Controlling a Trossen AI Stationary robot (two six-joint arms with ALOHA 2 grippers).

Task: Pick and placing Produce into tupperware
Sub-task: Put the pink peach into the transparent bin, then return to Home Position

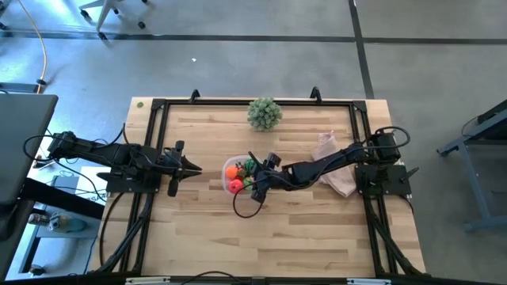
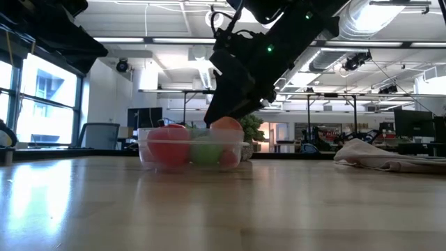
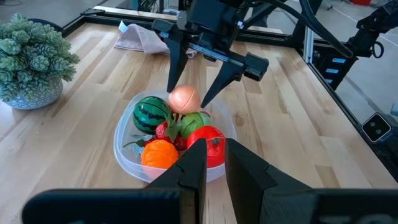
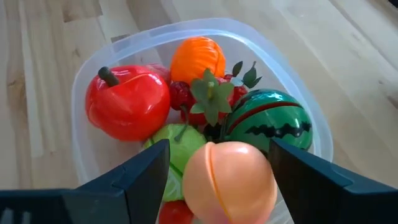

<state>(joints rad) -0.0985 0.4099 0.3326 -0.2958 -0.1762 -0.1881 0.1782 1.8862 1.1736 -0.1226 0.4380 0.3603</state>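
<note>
High view: my right tool (image 1: 255,179) sits over the tupperware (image 1: 235,176) mid-bench, left tool (image 1: 192,168) closed and parked just beside it. Left wrist view: right tool's fingers spread wide astride a peach (image 3: 184,98), not clamping it. Right wrist view: peach tops apple (image 4: 124,102), orange (image 4: 198,58), watermelon (image 4: 270,121) inside the tupperware.

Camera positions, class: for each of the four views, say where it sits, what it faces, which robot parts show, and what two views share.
High view: overhead, facing down; both arms, tupperware.
Low view: tabletop level, facing the room; right arm above the tupperware.
Left wrist view: looks past shut left hand at the open right hand.
Right wrist view: right hand open around the peach.
Shared: both wrist views show the peach and watermelon.
</note>
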